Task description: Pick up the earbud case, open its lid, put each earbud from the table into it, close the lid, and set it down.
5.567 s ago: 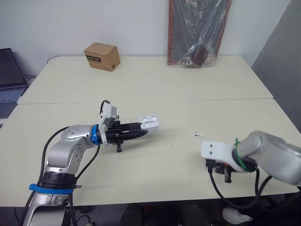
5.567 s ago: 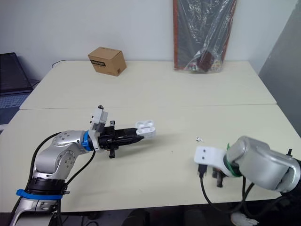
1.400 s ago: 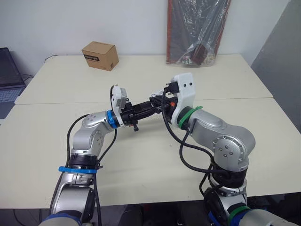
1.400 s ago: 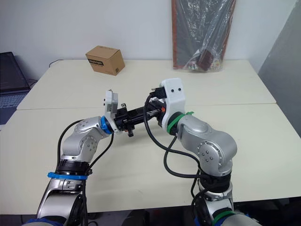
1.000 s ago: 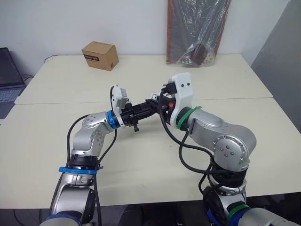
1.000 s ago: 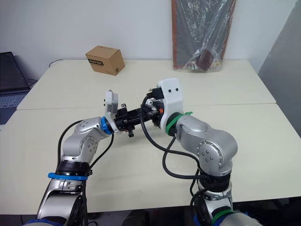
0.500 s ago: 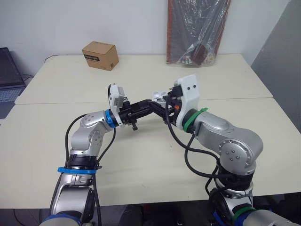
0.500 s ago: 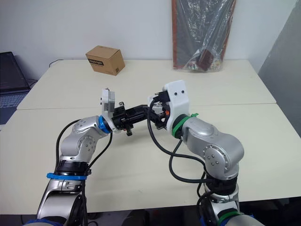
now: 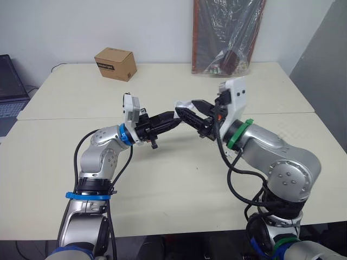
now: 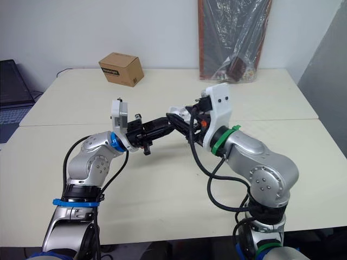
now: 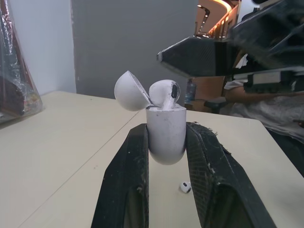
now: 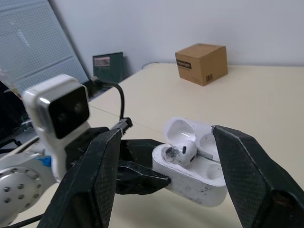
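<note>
- The right gripper [image 12: 165, 132] had drawn back from the earbud case [image 11: 165, 137] since half a second before. Its jaws stood wide apart just beside the case, not touching it.
- The left gripper [image 9: 171, 115] had its jaws clamped on the case, held up above the bench [image 9: 162, 184] with the lid [image 11: 127, 91] swung open.
- One earbud [image 12: 183, 151] sat in the case, its head proud and its stem hidden inside.
- A second earbud [image 11: 185, 186] lay on the bench below, small and blurred.
- In the head views, black fingers [image 9: 161, 117] hid most of the case.
</note>
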### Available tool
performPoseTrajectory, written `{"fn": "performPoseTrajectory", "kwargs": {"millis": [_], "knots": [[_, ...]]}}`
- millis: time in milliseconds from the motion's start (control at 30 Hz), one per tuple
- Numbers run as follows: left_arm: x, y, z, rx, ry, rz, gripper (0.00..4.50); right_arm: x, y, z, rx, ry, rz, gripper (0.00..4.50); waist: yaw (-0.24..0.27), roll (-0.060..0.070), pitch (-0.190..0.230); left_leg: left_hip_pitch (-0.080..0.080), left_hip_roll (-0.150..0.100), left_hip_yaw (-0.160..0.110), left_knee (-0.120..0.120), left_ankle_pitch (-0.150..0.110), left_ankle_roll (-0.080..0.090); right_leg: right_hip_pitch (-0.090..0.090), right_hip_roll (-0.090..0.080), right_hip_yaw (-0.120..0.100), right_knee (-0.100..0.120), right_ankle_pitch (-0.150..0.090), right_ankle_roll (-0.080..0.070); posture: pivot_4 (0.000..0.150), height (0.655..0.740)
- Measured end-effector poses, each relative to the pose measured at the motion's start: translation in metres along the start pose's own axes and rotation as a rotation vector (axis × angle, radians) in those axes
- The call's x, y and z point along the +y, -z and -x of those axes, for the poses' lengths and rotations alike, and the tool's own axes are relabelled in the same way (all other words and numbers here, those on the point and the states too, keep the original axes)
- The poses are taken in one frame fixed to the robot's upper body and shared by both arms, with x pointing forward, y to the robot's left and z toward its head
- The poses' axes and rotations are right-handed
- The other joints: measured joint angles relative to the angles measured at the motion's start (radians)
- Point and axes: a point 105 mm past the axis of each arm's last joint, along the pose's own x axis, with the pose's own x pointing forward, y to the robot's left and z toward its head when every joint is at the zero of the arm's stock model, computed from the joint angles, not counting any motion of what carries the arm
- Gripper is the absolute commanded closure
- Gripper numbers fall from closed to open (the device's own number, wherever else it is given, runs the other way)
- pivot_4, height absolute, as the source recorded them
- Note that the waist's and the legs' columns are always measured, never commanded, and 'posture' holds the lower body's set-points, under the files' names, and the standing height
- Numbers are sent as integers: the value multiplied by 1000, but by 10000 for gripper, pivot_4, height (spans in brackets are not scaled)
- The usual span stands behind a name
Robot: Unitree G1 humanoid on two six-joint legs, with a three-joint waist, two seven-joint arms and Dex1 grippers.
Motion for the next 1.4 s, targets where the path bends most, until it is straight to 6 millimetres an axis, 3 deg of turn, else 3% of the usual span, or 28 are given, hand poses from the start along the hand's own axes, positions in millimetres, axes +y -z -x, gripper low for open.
{"fn": "performPoseTrajectory", "kwargs": {"millis": [267,300,367,600,933,1400], "knots": [[-1,4,3,6,7,9,37097,-1,-9,10,11,-69,8,13459,0,0,0,0,0,0,0,0,0,0,0,0,0,0,0,1500,7400],[0,5,4,9,4,14,37097,-2,-12,11,7,-77,3,15143,0,0,0,0,0,0,0,0,0,0,0,0,0,0,0,1500,7400],[1,6,6,11,-1,19,37097,0,-12,11,22,-95,2,19087,0,0,0,0,0,0,0,0,0,0,0,0,0,0,0,1500,7400],[1,5,6,6,2,13,37097,-8,-2,10,89,-68,-6,44649,0,0,0,0,0,1,0,0,0,0,0,0,0,0,0,1500,7400],[-5,4,6,0,30,22,37097,-14,10,1,159,-49,-17,44649,0,0,0,0,0,1,0,0,0,0,0,1,0,0,0,1500,7400],[-8,3,6,-7,39,25,37097,-15,10,-5,155,-39,-13,44649,0,0,0,0,0,1,0,0,0,0,0,1,0,0,0,1500,7400]]}}
